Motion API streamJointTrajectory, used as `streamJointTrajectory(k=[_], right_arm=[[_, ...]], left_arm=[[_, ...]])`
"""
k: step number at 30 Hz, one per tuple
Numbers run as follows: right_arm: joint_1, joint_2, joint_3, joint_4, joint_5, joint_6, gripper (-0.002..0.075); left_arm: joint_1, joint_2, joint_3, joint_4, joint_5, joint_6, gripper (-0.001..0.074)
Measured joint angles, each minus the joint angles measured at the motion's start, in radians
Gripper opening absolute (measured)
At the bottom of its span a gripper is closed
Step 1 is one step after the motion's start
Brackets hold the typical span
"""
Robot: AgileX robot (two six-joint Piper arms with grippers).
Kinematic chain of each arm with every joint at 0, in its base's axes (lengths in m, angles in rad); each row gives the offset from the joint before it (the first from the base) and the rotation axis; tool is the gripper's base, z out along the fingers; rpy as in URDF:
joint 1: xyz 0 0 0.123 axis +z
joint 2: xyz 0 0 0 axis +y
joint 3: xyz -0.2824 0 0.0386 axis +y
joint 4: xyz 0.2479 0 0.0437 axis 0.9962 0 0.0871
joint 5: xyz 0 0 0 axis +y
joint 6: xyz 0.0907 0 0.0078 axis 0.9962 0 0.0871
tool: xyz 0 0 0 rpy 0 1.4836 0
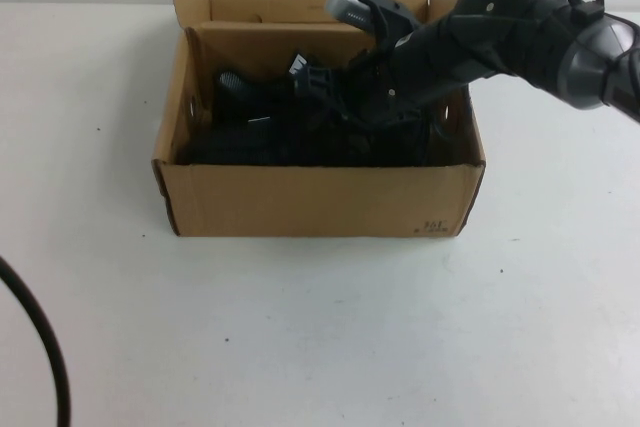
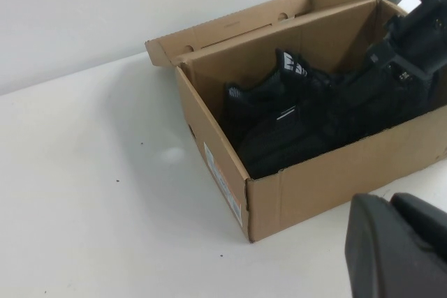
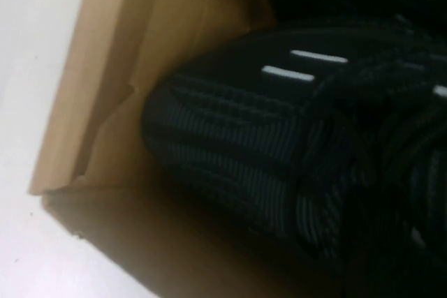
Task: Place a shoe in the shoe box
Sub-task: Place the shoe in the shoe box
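The brown corrugated cardboard shoe box [image 1: 300, 202], rectangular with its hinged lid flap folded back, stands on the smooth white desk [image 1: 320, 337]. Inside it lies the black knit sneaker [image 3: 251, 151], its ribbed toe pressed into a box corner, short white dashes along its side. The right hand [image 1: 385, 107] is down inside the box, clenched. The left hand [image 2: 394, 246], dark and rounded, is clenched high above the desk, away from the box.

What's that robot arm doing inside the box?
The right arm is reaching down into the open cardboard shoe box on the white table. Black shoes already lie inside it. The right gripper is down in the box, hidden among the shoes, shut; whether it grips one can't be seen. The left gripper is shut too, parked off to the box's left side, holding nothing.
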Motion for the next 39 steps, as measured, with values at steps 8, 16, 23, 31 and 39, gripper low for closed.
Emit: streamJointTrajectory(k=[8,16,23,31,39], right_arm=[[-0.008,0.002,0.0,-0.011,0.018,0.011,0.0108],[-0.009,-0.019,0.0,-0.015,0.012,0.0,0.0375],[-0.014,-0.14,-0.027,-0.147,-0.033,-0.019,0.0379],[-0.014,-0.306,-0.034,-0.252,0.066,-0.076,0.0072],[-0.014,-0.51,-0.011,-0.444,0.089,-0.082,-0.0011]], left_arm=[[0.0,0.0,0.0,0.0,0.0,-0.002,-0.0001],[0.0,0.0,0.0,0.0,-0.004,-0.004,-0.0001],[0.0,0.002,0.0,0.029,0.0,0.011,-0.0001],[0.0,0.088,0.0,0.031,-0.002,0.059,-0.0001],[0.0,0.164,0.004,-0.202,-0.012,0.301,-0.0001]])
